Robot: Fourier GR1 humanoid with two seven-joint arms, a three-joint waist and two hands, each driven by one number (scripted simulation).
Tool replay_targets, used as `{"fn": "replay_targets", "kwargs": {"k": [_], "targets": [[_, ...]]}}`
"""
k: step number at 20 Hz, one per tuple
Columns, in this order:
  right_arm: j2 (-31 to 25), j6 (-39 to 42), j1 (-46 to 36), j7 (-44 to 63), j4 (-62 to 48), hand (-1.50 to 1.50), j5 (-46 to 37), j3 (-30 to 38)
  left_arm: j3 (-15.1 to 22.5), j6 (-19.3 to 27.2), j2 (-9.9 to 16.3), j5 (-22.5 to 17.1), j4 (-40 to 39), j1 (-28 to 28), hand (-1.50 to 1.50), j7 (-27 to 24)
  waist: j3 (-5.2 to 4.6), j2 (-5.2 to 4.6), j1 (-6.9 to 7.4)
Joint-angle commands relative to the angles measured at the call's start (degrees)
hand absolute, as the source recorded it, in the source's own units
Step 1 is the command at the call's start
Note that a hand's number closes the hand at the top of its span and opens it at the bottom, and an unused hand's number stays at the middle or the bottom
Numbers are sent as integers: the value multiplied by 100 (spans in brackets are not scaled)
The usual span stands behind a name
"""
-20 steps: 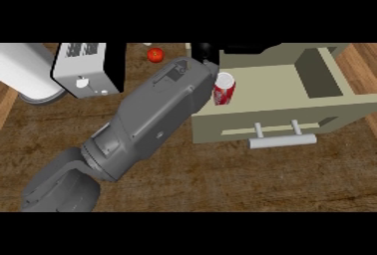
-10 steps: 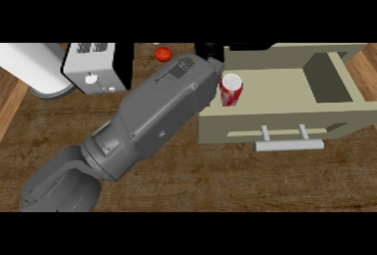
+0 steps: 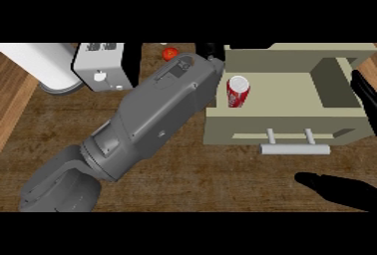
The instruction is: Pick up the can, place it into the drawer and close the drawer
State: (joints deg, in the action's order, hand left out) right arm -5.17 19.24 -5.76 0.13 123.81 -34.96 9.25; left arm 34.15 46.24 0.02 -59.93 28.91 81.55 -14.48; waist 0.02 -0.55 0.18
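A red can (image 3: 237,92) with a white top stands upright in the left part of the open beige drawer (image 3: 338,115). My left forearm (image 3: 151,122) stretches diagonally across the counter, and its far end lies right beside the can. The left hand is beyond that end, at the top edge, away from the can and not holding it. My right hand (image 3: 340,190) comes in at the lower right, below the drawer's grey handle (image 3: 294,148), with its fingers stretched out and holding nothing.
A white toaster (image 3: 101,68) stands at the back left beside a white cylinder (image 3: 43,67). A small red object (image 3: 170,53) lies at the back behind the forearm. A dark shape (image 3: 366,94) shows at the right edge by the drawer.
The whole scene has slid slightly right in view. The can sits in the same place inside the drawer. My right hand has come into view at the lower right.
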Motion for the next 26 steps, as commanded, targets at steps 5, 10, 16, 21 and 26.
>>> {"fn": "replay_targets", "kwargs": {"k": [5,10,16,21,26], "targets": [[-258,-686,-1023,-354,-1701,-150,-1455,-703,-7,-21,258,272,357,-272,-150,326,-2,50,107],[-277,-1216,-1625,-535,-2960,-150,-2263,-1131,0,-68,708,409,687,-452,-150,531,-3,50,194],[-329,-1999,-2205,-637,-4571,-150,-3015,-1157,138,231,993,573,1277,-585,-150,1063,0,71,286],[-202,-2696,-2985,-647,-6144,-150,-3326,-970,92,238,1251,770,1617,-768,-150,1109,2,31,259],[-226,-3721,-3238,-837,-7410,-150,-3608,-770,91,210,1654,873,2021,-905,-150,1558,7,21,269]]}}
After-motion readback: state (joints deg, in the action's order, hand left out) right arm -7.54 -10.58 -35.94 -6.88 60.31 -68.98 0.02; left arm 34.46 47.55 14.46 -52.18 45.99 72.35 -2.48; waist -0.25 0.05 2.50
